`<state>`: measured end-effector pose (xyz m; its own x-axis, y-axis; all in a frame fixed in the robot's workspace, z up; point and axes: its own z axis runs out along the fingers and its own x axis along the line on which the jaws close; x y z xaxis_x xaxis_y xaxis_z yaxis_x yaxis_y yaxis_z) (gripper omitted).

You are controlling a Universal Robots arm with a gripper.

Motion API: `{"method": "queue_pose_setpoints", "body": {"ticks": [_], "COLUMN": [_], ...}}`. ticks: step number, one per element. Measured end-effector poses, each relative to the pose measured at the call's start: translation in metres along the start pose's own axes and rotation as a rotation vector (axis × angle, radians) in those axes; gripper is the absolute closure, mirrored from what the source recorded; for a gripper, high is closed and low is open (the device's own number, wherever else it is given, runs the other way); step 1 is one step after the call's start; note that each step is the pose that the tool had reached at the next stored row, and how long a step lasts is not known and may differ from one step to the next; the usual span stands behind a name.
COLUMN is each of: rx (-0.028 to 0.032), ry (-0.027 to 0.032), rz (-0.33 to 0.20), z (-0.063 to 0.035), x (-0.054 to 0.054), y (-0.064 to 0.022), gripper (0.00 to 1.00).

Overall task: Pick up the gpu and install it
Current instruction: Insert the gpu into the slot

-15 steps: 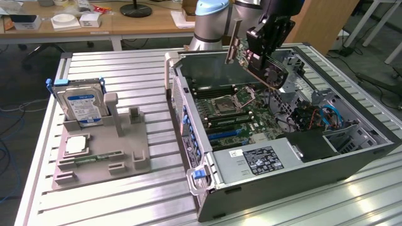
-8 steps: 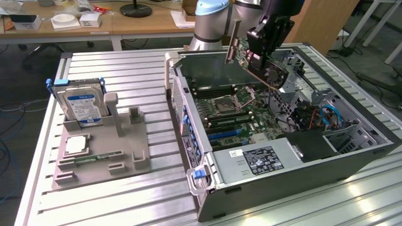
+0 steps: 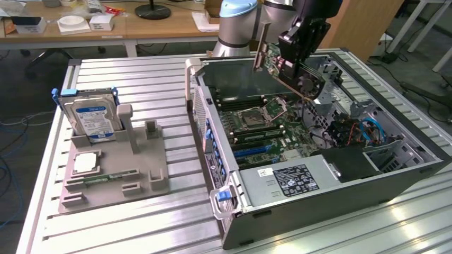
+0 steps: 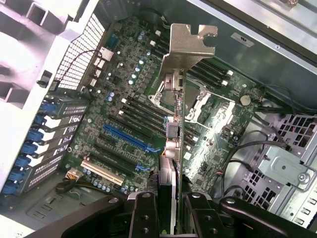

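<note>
The gpu [image 3: 289, 74], a dark card with a black cooler and a silver end bracket, hangs tilted in the air over the open computer case [image 3: 395, 182], above the motherboard [image 3: 272, 132]. My gripper [image 3: 295, 47] is shut on its upper edge. In the wrist view the gpu [image 4: 177, 114] appears edge-on between my fingers [image 4: 143, 213], its silver bracket [image 4: 190, 42] pointing away toward the motherboard's processor socket [image 4: 171, 94]. The long blue slot [image 4: 130, 139] lies off to one side of the card and apart from it.
A grey fixture [image 3: 116, 174] on the exterior view's left holds an upright hard drive [image 3: 92, 116] and a flat green memory stick [image 3: 106, 178]. Inside the case are black memory slots [image 4: 143, 111], cables and a drive cage [image 3: 363, 127]. The slatted metal table [image 3: 141, 227] carries everything.
</note>
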<state>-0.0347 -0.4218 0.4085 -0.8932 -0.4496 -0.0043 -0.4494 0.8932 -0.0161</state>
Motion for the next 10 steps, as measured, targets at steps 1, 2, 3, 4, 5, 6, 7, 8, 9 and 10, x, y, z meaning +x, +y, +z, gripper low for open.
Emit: {"method": "queue_pose_setpoints", "body": {"ticks": [1, 2, 3, 4, 5, 6, 7, 8, 9, 10], "rx": [0.0001, 0.0, 0.0, 0.0, 0.0, 0.0, -0.0001, -0.0001, -0.0001, -0.0001], "ry": [-0.0001, -0.0002, -0.0002, -0.0003, -0.0003, -0.0004, -0.0004, -0.0005, -0.0006, -0.0007], "rz": [-0.004, -0.008, -0.012, -0.016, -0.02, -0.023, -0.027, -0.031, -0.036, -0.04], "z": [0.0, 0.0, 0.0, 0.0, 0.0, 0.0, 0.0, 0.0, 0.0, 0.0], "x": [0.0, 0.0, 0.0, 0.0, 0.0, 0.0001, 0.0001, 0.0001, 0.0001, 0.0001], "y": [0.0, 0.0, -0.0001, -0.0001, -0.0001, -0.0002, -0.0002, -0.0002, -0.0002, -0.0003], "gripper": [0.73, 0.73, 0.73, 0.73, 0.73, 0.73, 0.73, 0.73, 0.73, 0.73]}}
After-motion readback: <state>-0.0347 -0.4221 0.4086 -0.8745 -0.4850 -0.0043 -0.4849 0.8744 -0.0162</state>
